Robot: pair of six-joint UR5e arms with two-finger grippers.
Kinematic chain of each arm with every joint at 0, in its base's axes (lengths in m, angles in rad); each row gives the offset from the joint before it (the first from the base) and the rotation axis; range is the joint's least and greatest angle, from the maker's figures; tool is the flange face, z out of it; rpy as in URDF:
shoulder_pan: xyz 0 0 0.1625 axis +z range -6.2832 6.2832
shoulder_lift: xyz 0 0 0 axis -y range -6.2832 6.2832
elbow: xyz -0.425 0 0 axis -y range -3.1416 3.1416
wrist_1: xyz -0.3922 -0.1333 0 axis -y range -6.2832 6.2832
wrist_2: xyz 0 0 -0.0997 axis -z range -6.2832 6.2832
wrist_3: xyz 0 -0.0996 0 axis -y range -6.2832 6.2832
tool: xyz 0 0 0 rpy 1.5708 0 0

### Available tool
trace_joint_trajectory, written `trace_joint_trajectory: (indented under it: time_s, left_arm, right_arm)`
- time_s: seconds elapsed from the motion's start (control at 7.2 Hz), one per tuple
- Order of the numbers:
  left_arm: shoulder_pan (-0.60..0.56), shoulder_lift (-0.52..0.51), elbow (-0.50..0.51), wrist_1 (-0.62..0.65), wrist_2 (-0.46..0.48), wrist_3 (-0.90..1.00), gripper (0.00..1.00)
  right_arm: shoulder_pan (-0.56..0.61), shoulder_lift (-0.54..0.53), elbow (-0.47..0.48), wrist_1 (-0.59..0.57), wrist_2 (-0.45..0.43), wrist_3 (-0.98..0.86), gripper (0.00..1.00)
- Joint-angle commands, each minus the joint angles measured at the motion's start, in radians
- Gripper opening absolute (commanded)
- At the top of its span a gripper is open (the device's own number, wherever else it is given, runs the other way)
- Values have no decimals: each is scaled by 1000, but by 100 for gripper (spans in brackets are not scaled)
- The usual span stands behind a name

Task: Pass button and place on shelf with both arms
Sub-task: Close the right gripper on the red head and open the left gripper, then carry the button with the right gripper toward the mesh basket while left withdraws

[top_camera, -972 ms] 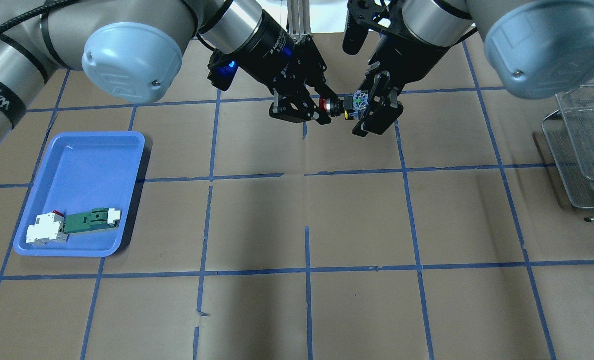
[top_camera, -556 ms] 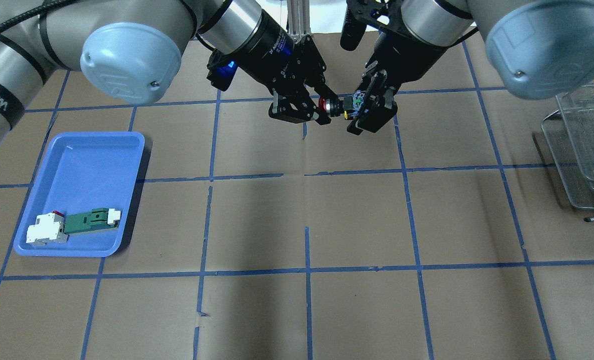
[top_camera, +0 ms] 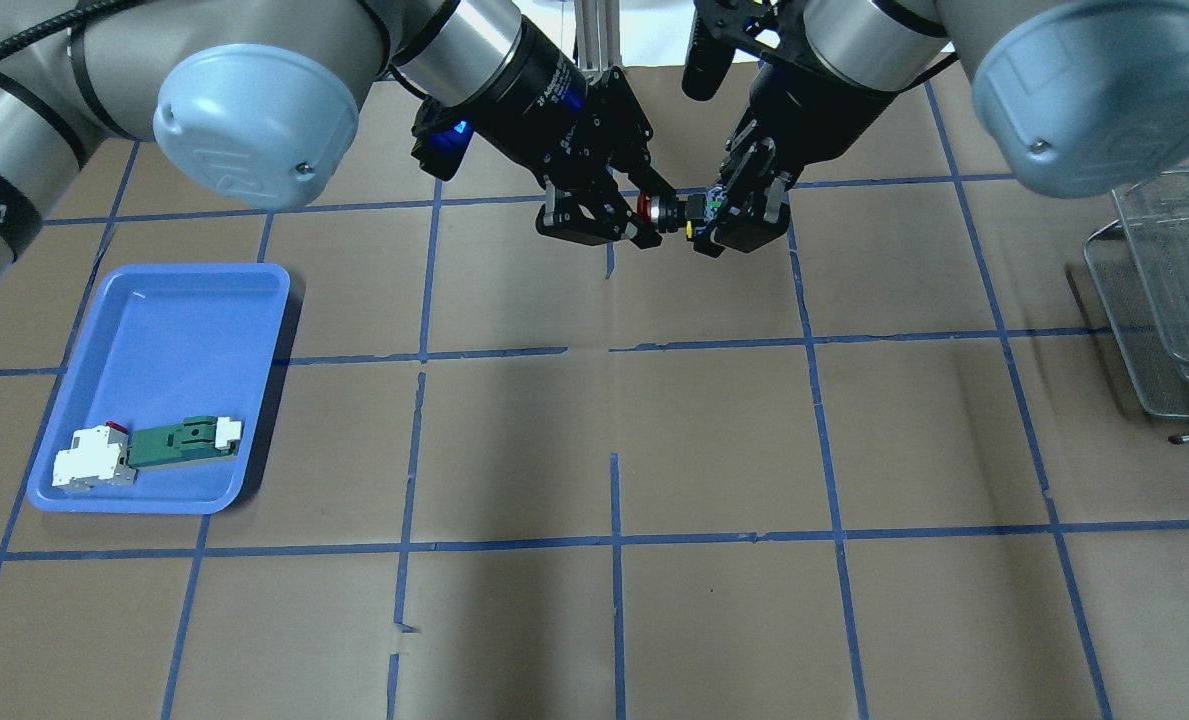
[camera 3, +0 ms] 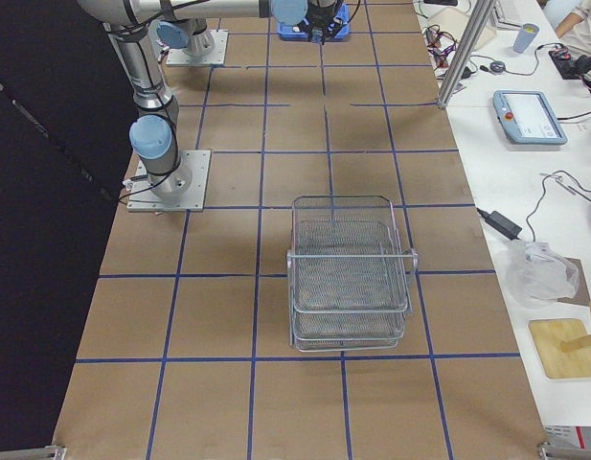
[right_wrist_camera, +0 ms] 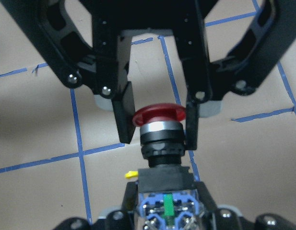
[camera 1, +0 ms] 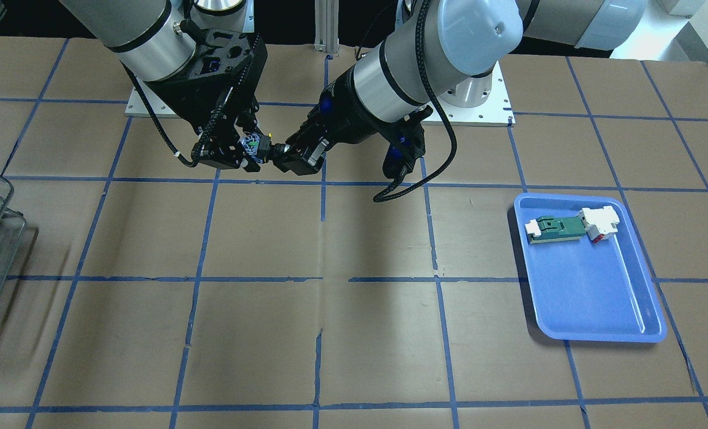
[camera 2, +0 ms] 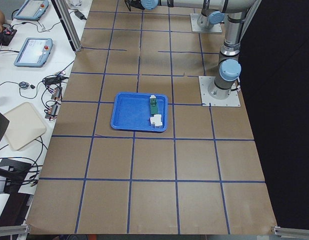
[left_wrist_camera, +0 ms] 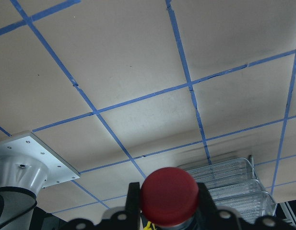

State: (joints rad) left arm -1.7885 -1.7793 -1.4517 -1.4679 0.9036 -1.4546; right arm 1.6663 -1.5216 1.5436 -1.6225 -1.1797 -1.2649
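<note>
The button (top_camera: 666, 213) hangs in the air over the table's far middle, held level between both grippers. My left gripper (top_camera: 649, 214) is shut on its red cap end, and in the right wrist view its fingers (right_wrist_camera: 123, 114) press either side of the cap (right_wrist_camera: 159, 115). My right gripper (top_camera: 719, 218) is shut on the blue-white-green block (right_wrist_camera: 166, 207) at the button's back. The left wrist view shows the red cap (left_wrist_camera: 168, 200) from the front. The wire shelf (top_camera: 1169, 290) stands at the table's right edge, also in the exterior right view (camera 3: 348, 273).
A blue tray (top_camera: 169, 330) at the left holds a green-and-white flat component (top_camera: 179, 440) and a white block with a red bit (top_camera: 89, 462). Brown paper with blue tape lines covers the table. Both arm bases sit along the far edge.
My right gripper has moved in around the button's back block and shut on it. The left gripper has kept its hold on the cap end and has hardly moved.
</note>
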Motion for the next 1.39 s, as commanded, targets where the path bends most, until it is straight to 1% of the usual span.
trace_joint_trajectory:
  time_s: [0.0,0.14,0.42,0.56,0.69,0.83,0.97,1.11,1.25]
  left_arm:
    - [0,4,-1,1,18,-10,74]
    - [0,9,1,9,15,-30,100]
    - [3,20,-1,14,18,-27,100]
    - [21,21,1,11,32,11,100]
    - [55,23,-3,6,160,166,100]
    - [123,23,0,-6,264,326,100]
    - [200,26,-9,-43,288,502,100]
    - [263,37,0,-87,433,721,100]
    - [321,59,-1,-119,478,908,100]
  right_arm:
    - [0,0,0,-8,0,-1,25]
    - [0,0,0,-8,0,-1,25]
    - [0,0,0,-8,2,1,25]
    - [0,0,0,-7,0,1,25]
    - [-9,-3,-3,-7,-9,1,25]
    - [-29,-12,-8,-2,-26,-7,25]
    - [-63,-17,-16,16,-67,-72,25]
    - [-110,-26,-19,35,-92,-129,25]
    - [-184,-32,-22,47,-101,-210,25]
